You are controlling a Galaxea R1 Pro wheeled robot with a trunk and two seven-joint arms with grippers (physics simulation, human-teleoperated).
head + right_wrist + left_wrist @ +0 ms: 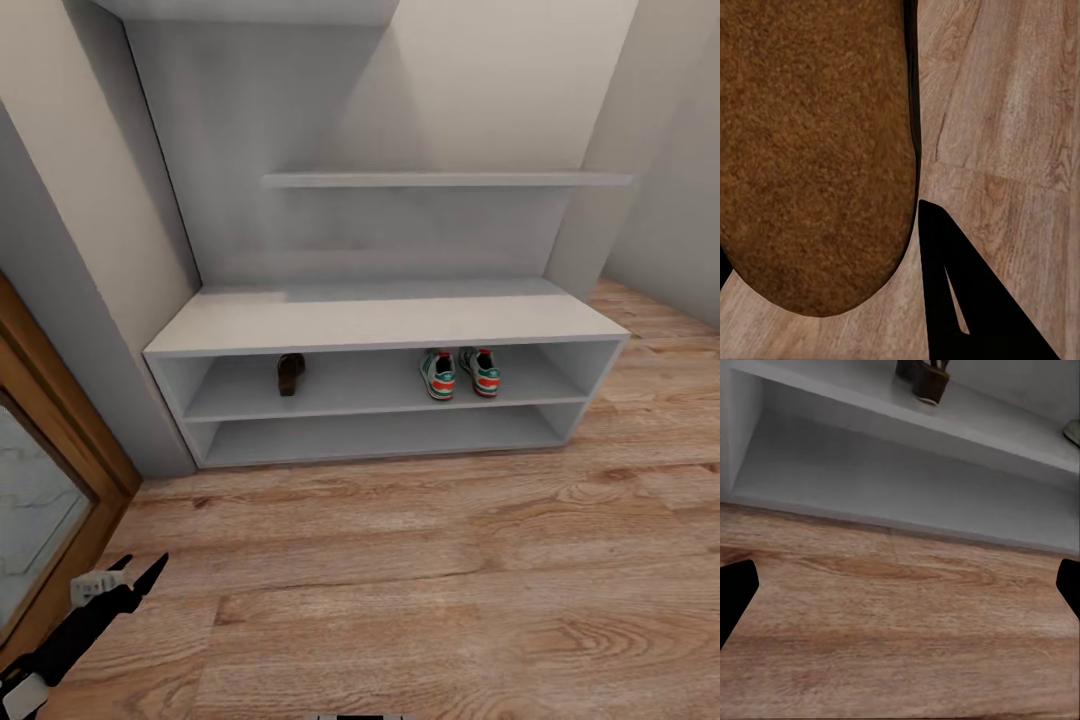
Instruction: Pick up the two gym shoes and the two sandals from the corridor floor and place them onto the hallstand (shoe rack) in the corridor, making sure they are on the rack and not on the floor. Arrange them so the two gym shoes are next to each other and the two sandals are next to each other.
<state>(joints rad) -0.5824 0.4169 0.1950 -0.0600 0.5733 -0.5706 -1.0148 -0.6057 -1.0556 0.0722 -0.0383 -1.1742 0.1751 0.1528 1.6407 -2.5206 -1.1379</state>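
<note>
Head view, two gym shoes point(460, 373), one sandal point(290, 374), rack point(380, 322).

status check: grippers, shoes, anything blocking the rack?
Left gripper open, empty, low over floor. Right gripper shut on sandal. Gym shoes paired on upper shelf, other sandal there too. Nothing blocking.

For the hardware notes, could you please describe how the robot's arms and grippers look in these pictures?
The left gripper has matte black, tapering pointed fingers on a black arm with a light grey block near the wrist. In the left wrist view its fingertips are plain black wedges. The right gripper's finger is black and triangular, with a narrow slot.
</note>
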